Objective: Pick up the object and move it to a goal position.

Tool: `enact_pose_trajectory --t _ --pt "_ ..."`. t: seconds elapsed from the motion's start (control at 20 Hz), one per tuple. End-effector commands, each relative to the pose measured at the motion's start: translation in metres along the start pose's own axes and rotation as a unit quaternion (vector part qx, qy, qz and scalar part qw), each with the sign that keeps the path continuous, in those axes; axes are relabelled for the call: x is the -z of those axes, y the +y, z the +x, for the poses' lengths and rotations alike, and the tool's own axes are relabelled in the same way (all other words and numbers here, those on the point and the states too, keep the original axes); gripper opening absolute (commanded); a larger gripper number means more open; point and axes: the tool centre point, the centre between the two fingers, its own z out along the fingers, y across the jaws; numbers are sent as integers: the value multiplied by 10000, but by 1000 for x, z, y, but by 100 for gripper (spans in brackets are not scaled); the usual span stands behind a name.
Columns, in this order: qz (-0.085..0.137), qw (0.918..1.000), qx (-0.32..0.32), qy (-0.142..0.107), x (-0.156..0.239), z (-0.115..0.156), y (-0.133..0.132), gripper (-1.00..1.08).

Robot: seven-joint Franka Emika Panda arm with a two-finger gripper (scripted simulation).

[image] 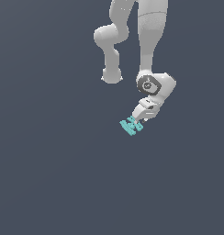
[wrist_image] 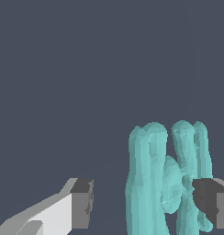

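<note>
Item 1: arm (image: 148, 41). White Franka Panda, entering from the top edge of the exterior view, right of centre. Two pale link sections hang down side by side; the one toward the exterior view's left ends in a rounded joint, the other runs down to a wrist with a dark circular cap. Below the wrist the hand angles down and toward the exterior view's left.

Item 2: gripper (image: 136, 120). White body, dark pads. In the wrist view it appears at the lower edge (wrist_image: 142, 199), one finger (wrist_image: 81, 204) at lower left, the other at the far right edge. The fingers stand apart, with a wide gap between the lower-left pad and the teal piece. The right-hand pad sits against or just in front of the piece's outer prongs (contact cannot be told for certain).

Item 3: object (image: 131, 125). Small teal piece, elongated, with short cross prongs; plastic-looking. In the exterior view it lies just right of the frame's centre, at the gripper's tip, tilted on a diagonal. In the wrist view it fills the lower right of the frame (wrist_image: 150, 183), rising as several rounded upright lobes, between the two fingers but crowded toward the right-hand one.

Item 4: background (image: 49, 160). Uniform dark slate-blue in both views; no edge or surface line can be made out.
</note>
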Motion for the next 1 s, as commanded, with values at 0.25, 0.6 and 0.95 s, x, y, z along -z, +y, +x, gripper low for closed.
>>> enact_pose_trajectory --t 0.25,0.6,0.95 --pt "-2 10000 6 1 -15 0 0 68" --pt "-4 10000 3 3 -15 0 0 -100" --pt "4 10000 8 42 -11 3 -1 -100"
